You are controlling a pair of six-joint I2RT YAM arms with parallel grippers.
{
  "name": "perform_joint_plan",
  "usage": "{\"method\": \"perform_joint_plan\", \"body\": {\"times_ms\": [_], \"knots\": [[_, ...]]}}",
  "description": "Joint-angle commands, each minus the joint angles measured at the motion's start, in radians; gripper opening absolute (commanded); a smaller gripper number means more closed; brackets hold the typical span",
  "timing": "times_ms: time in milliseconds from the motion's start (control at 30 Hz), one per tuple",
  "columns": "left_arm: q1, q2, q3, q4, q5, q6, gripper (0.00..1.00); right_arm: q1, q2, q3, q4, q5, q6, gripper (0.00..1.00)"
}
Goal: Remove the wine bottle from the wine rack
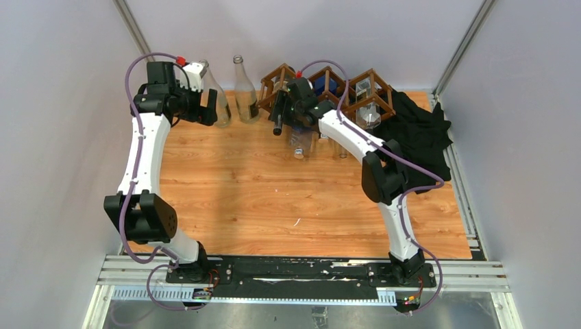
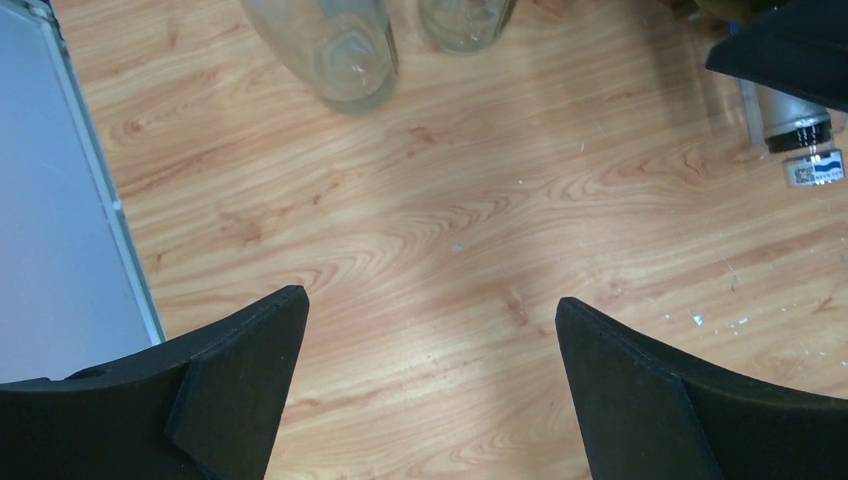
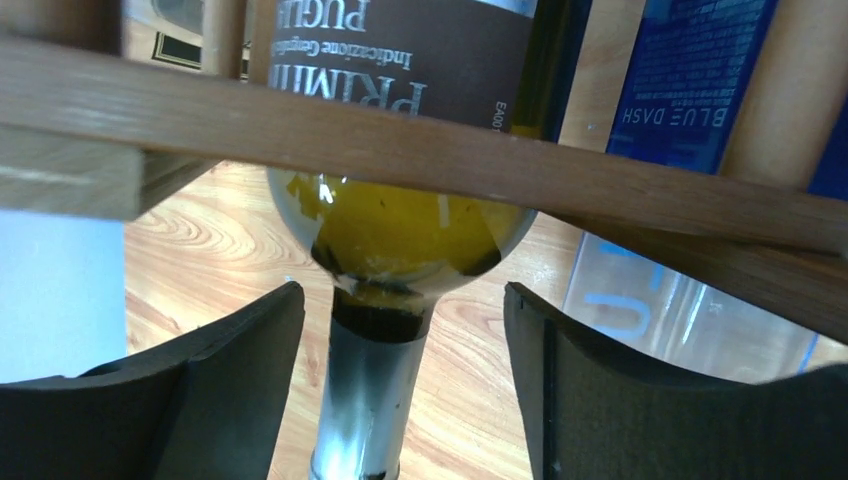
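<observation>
- Top view: the wine rack (image 1: 329, 86) stands at the far edge of the worktop (image 1: 274, 199), right of centre, with a black cloth (image 1: 418, 130) beside it towards the far right corner.
- The wine bottle (image 1: 278, 125) lies in the rack's left cell, its dark neck pointing out towards the near edge. The right end effector (image 1: 282, 110) is on that neck.
- The left end effector (image 1: 218, 110) hangs near the far left corner, just beside two clear bottles (image 1: 245, 92) that stand upright there.
- Left wrist view: the left end effector (image 2: 430, 300) is spread wide over bare wood and holds nothing. The bases of the clear bottles (image 2: 340, 50) sit just ahead of it.
- Right wrist view: the right end effector (image 3: 402, 290) is apart, one finger on each side of the silver-foiled neck, and neither pad seems to touch it. The bottle's shoulder (image 3: 400, 230) sits behind a slat (image 3: 400, 140), and a blue bottle (image 3: 690, 80) lies in the next cell.
- Risk: the foil looks smooth, so a weak or off-centre grip could slip once the full weight hangs on the neck.
- Risk: pulling at an angle could catch the shoulder on the slat and drag or tip the rack, shaking the blue bottle loose.
- Risk: the bottle may swing down as it leaves the cell and strike the worktop.
</observation>
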Motion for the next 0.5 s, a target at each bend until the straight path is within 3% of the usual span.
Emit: {"method": "perform_joint_plan", "body": {"times_ms": [0,200,267,367,467], "knots": [[0.007,-0.047,-0.036,-0.032,0.032,0.004,1.0,0.019,0.042,0.044,-0.007,0.048,0.049,0.74],[0.007,-0.064,-0.058,-0.038,0.057,0.002,1.0,0.024,0.028,0.003,0.02,0.089,0.068,0.59],[0.006,-0.072,-0.061,-0.038,0.064,-0.003,1.0,0.026,0.012,-0.025,0.037,0.094,0.075,0.47],[0.007,-0.08,-0.076,-0.038,0.081,-0.004,1.0,0.027,-0.027,-0.091,0.068,0.1,0.085,0.19],[0.007,-0.084,-0.095,-0.038,0.09,-0.005,1.0,0.033,-0.087,-0.172,0.113,0.107,0.093,0.02]]}}
